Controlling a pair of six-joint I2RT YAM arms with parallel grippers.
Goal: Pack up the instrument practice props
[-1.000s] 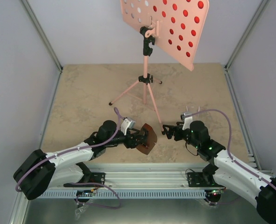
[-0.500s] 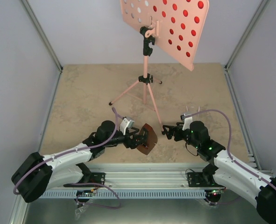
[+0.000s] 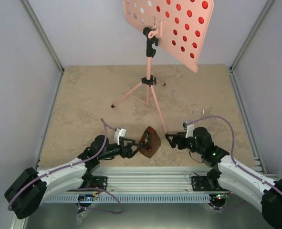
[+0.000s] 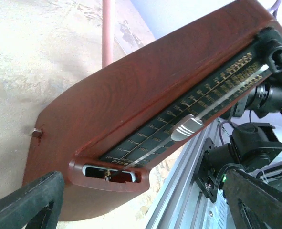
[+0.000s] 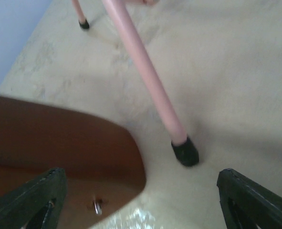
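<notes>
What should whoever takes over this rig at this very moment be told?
Left claw: open, holding nothing; the metronome is just ahead of it on the table.
Right claw: open and empty, beside the near foot of the music stand.
The stand is upright and unfolded; red and white show through the holes in its desk.
Done: nothing packed. Left: everything.

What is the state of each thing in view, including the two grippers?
Pink tripod music stand with hole-dotted desk: upright, legs spread, desk tilted.
Red music sheet: on the desk, showing through its holes.
White music sheet: on the desk, showing through its holes.
Small brown pyramid metronome: standing upright, scale face exposed, ungripped.
Left gripper: open.
Right gripper: open.
</notes>
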